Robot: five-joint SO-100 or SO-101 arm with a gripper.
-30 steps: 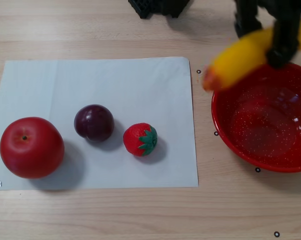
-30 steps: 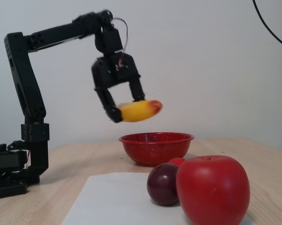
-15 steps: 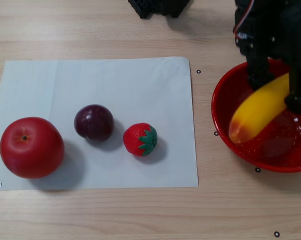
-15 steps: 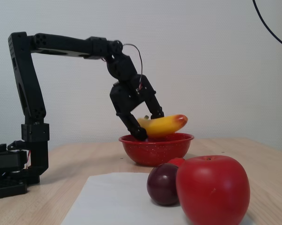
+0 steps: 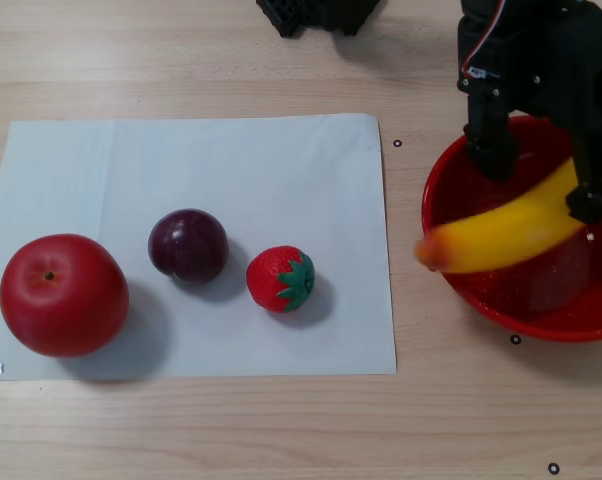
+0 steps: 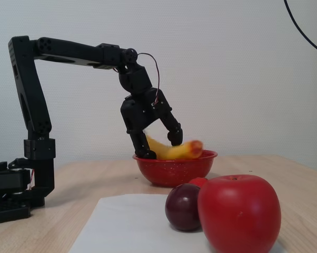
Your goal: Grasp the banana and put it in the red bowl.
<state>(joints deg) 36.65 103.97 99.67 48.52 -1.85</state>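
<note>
The end effector [image 5: 541, 185] stands spread astride the banana [image 5: 501, 235], which lies across the red bowl [image 5: 481, 295]; lift straight up, avoiding snagging the overhanging orange tip

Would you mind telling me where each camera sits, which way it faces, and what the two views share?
Other view: above the table, looking down on white paper; only the gripper shows.
Fixed view: low at table height, looking sideways past the apple; whole arm shows.
Shared: banana over red bowl, plum, apple.
</note>
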